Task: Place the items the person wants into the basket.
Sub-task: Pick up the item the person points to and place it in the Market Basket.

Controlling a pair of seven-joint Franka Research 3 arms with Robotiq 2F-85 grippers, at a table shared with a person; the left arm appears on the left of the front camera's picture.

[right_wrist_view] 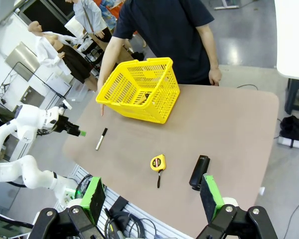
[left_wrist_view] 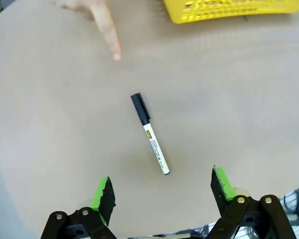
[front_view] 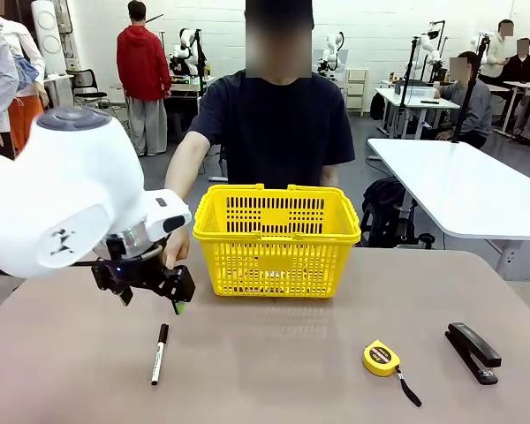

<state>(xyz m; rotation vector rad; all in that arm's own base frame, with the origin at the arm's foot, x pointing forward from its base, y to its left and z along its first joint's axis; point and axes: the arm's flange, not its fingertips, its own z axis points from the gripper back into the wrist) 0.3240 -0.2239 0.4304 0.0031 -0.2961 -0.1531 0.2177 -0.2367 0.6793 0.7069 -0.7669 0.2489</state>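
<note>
1. Marker (left_wrist_view: pixel 149 133) flat on the brown table (front_view: pixel 283 371), white body, black cap, all alone in front of the basket's left corner.
2. Left gripper (left_wrist_view: pixel 162 191) hangs over it with jaws spread wide, green pads (left_wrist_view: pixel 102 195) to either side of the marker's white end, nothing between them but bare table.
3. Over in the front view, that left gripper (front_view: pixel 150 284) sits above the table just left of the yellow basket (front_view: pixel 276 238).
4. The person's hand (left_wrist_view: pixel 103 22) is down on the table, one finger stretched out toward the marker's capped end, tip near but not touching.
5. Right gripper (right_wrist_view: pixel 152 196) is high above the table's near edge, jaws wide and empty.
6. Tape measure (front_view: pixel 382 358) and stapler (front_view: pixel 473 352) lie far right.
</note>
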